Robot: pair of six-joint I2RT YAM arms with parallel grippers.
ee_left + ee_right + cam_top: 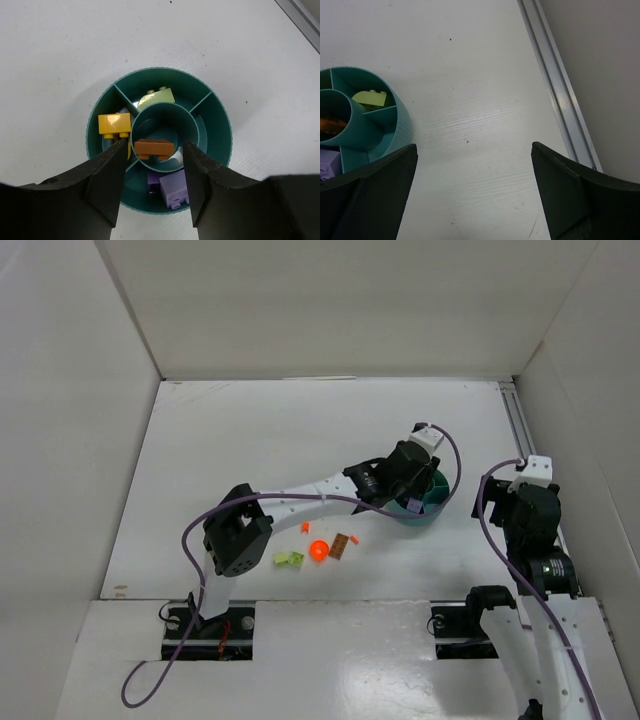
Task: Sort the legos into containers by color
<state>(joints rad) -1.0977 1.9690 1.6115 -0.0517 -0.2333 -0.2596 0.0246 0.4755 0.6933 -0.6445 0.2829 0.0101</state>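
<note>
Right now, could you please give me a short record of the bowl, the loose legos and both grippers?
bowl: teal bowl, below left gripper
centre cup: orange-brown brick
outer compartments: yellow brick, pale green brick, purple bricks, each separate
loose legos: lime brick, round orange piece, brown brick, small orange bits
left gripper: open
right gripper: open, over table beside bowl
</note>
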